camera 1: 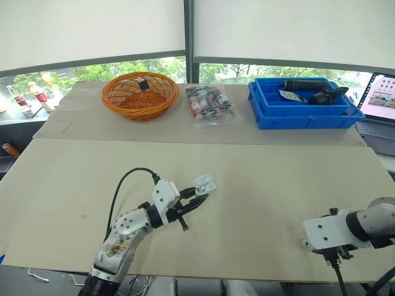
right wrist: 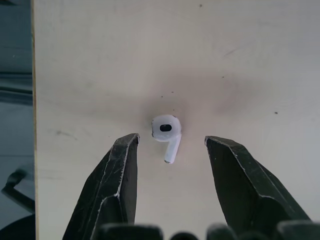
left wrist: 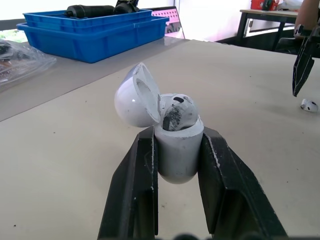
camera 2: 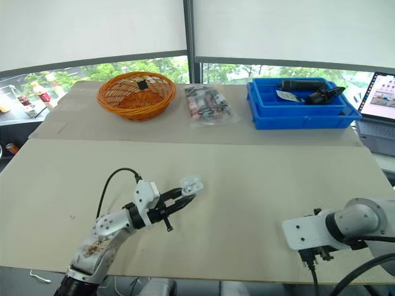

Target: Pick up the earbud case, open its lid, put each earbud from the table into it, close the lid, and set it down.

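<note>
The counter is a wide, pale board, plain and flat; a second board lies along its back edge. On that back part sit an orange wicker basket toward the left corner, a clear plastic bag in the middle and a blue tray toward the right corner. Behind them are big windows with white blinds pulled most of the way down; green trees show under the blinds.

The left gripper is over the front half of the counter, a bit left of the middle; its fingers are squeezed tight on the white earbud case. The case's lid is flipped open; one earbud sits inside.

The right gripper is near the front edge, toward the right corner; its fingers are partly open and grip nothing. The other earbud lies flat on the counter right between them, touching neither finger.

A laptop at the right edge is cut off, so just part of its screen shows; the things in the bag are too jumbled to name; black tools lie in the tray, but I cannot tell what kind; a small dark thing in the basket is too tiny to make out.
</note>
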`<state>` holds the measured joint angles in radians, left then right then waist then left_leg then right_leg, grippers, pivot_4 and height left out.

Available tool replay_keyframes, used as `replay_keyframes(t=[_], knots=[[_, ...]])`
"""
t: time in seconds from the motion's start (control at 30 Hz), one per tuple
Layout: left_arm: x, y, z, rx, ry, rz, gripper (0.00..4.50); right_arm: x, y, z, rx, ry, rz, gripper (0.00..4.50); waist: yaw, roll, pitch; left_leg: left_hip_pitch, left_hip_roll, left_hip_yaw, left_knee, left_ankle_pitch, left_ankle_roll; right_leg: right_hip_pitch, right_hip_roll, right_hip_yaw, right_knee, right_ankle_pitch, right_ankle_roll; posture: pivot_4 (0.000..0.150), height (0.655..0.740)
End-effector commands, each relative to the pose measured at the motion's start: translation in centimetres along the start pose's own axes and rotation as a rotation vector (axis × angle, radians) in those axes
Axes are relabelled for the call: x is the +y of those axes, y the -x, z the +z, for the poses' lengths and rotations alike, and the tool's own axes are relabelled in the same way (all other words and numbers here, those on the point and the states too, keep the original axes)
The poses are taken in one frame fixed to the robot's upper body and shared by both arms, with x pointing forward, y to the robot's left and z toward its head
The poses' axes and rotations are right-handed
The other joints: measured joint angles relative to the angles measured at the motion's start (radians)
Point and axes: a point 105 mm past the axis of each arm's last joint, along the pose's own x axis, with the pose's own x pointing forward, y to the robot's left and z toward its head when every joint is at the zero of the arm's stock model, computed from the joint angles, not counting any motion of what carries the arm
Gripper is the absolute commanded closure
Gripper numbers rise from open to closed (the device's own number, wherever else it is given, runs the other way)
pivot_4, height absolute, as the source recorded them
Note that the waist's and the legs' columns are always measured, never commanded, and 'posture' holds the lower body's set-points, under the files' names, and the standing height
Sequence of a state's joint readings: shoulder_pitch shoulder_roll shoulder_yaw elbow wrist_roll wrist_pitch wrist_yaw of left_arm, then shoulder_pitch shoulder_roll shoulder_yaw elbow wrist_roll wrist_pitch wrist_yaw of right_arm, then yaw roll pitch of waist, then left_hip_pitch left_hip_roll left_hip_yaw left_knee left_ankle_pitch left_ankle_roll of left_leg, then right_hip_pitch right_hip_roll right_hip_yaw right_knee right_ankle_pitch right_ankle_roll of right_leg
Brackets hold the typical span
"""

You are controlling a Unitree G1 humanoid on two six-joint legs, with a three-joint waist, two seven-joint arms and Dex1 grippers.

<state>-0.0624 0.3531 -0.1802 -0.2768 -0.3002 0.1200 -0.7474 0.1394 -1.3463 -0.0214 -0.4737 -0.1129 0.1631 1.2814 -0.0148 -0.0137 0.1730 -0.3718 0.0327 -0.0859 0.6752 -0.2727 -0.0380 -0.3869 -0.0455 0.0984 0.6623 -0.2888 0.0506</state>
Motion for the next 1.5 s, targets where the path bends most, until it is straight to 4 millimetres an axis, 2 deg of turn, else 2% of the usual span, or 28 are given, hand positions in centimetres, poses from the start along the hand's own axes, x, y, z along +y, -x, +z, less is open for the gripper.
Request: replay_keyframes(t=[0.03, 0.2, 0.53, 0.87, 1.13, 1.2, 1.33, 1.37, 1.5], knots=[[-0.3, -0.1, 1.2, -0.034, -0.027, -0.003, 3.92, -0.5, -0.3, 0.0, 0.007, 0.030, -0.005, 2.11, 0.000, 0.000, 0.000, 0.000, 0.000, 0.000, 0.000, 0.000, 0.000, 0.000, 0.000, 0.000, 0.000, 0.000, 0.000, 0.150, 0.7163], [-0.3, 0.0, 1.1, -0.030, -0.025, 0.005, 3.92, -0.6, -0.7, 0.1, -0.010, 0.026, 0.019, 2.11, 0.000, 0.000, 0.000, 0.000, 0.000, 0.000, 0.000, 0.000, 0.000, 0.000, 0.000, 0.000, 0.000, 0.000, 0.000, 0.150, 0.7163], [-0.4, -0.1, 1.0, -0.026, -0.015, 0.006, 3.92, -0.4, -0.9, 1.6, -0.053, 0.041, 0.073, 2.11, 0.000, 0.000, 0.000, 0.000, 0.000, 0.000, 0.000, 0.000, 0.000, 0.000, 0.000, 0.000, 0.000, 0.000, 0.000, 0.150, 0.7163], [-0.4, -0.2, 0.9, -0.025, -0.012, 0.004, 3.92, -0.4, -1.3, 0.5, -0.004, 0.014, 0.083, 2.11, 0.000, 0.000, 0.000, 0.000, 0.000, 0.000, 0.000, 0.000, 0.000, 0.000, 0.000, 0.000, 0.000, 0.000, 0.000, 0.150, 0.7163], [-0.5, -0.3, 0.9, -0.028, -0.011, 0.004, 3.92, -0.1, -1.3, 0.4, 0.001, 0.008, 0.102, 2.11, 0.001, 0.000, 0.000, 0.000, 0.000, 0.000, 0.000, 0.000, 0.000, 0.000, 0.000, 0.000, 0.000, 0.000, 0.000, 0.150, 0.7163], [-0.5, -0.3, 1.0, -0.029, -0.011, 0.004, 3.92, 0.0, -1.3, 0.5, -0.004, 0.002, 0.105, 2.65, 0.001, 0.000, 0.000, 0.000, 0.000, 0.000, 0.000, 0.000, 0.000, 0.000, 0.000, 0.000, 0.000, 0.000, 0.000, 0.150, 0.7163], [-0.5, -0.3, 1.0, -0.031, -0.011, 0.003, 3.92, 0.0, -1.3, 0.5, -0.004, -0.001, 0.108, 4.02, 0.000, 0.000, 0.000, 0.000, 0.000, 0.000, 0.000, 0.000, 0.000, 0.000, 0.000, 0.000, 0.000, 0.000, 0.000, 0.150, 0.7163], [-0.5, -0.3, 1.0, -0.031, -0.011, 0.003, 3.92, 0.0, -1.3, 0.5, -0.004, -0.001, 0.109, 4.18, 0.000, 0.000, 0.000, 0.000, 0.000, 0.000, 0.000, 0.000, 0.000, 0.000, 0.000, 0.000, 0.000, 0.000, 0.000, 0.150, 0.7163], [-0.5, -0.4, 1.0, -0.031, -0.011, 0.003, 3.92, -0.3, -1.0, 0.9, -0.019, 0.008, 0.092, 4.18, 0.000, 0.000, 0.000, 0.000, 0.000, 0.000, 0.000, 0.000, 0.000, 0.000, 0.000, 0.000, 0.000, 0.000, 0.000, 0.150, 0.7163]])
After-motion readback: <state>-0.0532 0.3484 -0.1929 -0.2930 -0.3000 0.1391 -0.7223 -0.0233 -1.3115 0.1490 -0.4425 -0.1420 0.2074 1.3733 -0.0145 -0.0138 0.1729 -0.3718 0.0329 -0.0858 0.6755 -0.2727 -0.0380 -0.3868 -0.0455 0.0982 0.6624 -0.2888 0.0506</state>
